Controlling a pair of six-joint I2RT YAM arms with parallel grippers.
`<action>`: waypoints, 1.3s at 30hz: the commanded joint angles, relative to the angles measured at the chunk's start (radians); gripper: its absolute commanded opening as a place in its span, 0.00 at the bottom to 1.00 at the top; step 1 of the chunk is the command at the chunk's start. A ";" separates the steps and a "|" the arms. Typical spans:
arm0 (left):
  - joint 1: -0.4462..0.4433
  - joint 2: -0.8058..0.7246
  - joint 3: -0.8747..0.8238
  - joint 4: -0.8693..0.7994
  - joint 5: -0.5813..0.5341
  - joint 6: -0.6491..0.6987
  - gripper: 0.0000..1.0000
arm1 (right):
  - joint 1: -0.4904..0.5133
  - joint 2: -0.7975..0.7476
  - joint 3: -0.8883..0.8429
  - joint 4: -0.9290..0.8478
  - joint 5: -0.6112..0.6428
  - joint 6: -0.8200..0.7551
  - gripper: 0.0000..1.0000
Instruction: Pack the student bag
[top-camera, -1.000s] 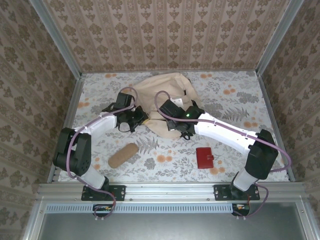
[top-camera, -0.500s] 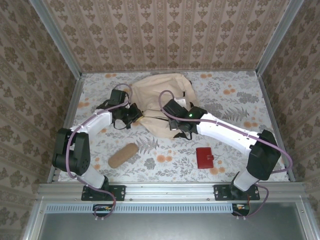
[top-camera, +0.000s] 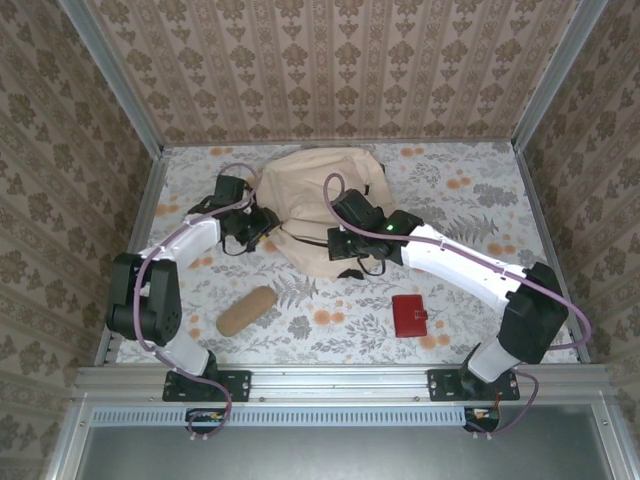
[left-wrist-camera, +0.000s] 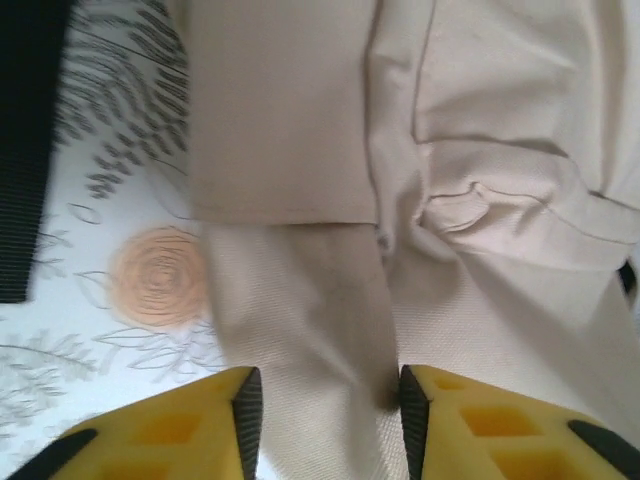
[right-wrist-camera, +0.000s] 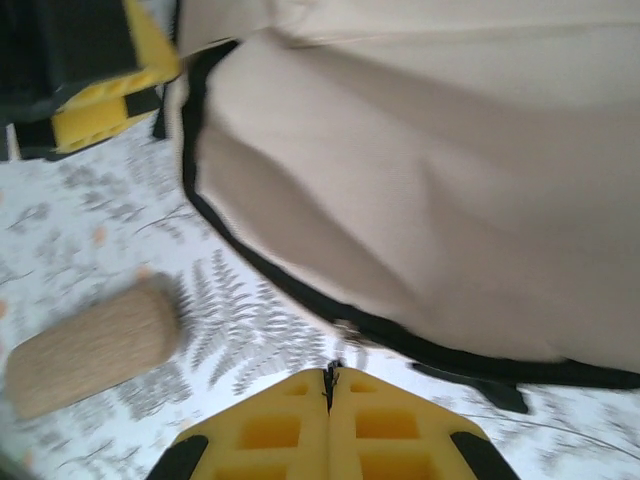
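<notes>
The student bag (top-camera: 320, 195) lay toward twelve o'clock on the table (top-camera: 480, 200). The left gripper (left-wrist-camera: 322, 385), spread, straddled a fabric fold at the bag's nine o'clock edge. The right gripper (right-wrist-camera: 330, 380), pressed together, sat at the bag's six o'clock zipper. Uneven pulling could drag the limp bag rather than open it.

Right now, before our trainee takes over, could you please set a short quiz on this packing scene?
1. True or false: the right claw is shut.
2. What does the open left claw straddle? A) fabric of the student bag B) a pen C) a book
3. Which two loose items lie on the table outside the bag?

Key: 1 true; 2 A; 3 the tan pouch and the red wallet.
</notes>
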 joint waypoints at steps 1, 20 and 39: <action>0.005 -0.117 -0.055 -0.049 -0.054 -0.011 0.55 | 0.002 0.076 0.061 0.092 -0.173 -0.017 0.00; -0.183 -0.229 -0.209 0.266 0.015 -0.368 0.71 | 0.005 0.017 0.029 0.158 -0.263 -0.024 0.00; -0.201 -0.154 -0.189 0.152 -0.127 -0.295 0.10 | 0.003 -0.107 -0.067 -0.071 0.218 -0.023 0.00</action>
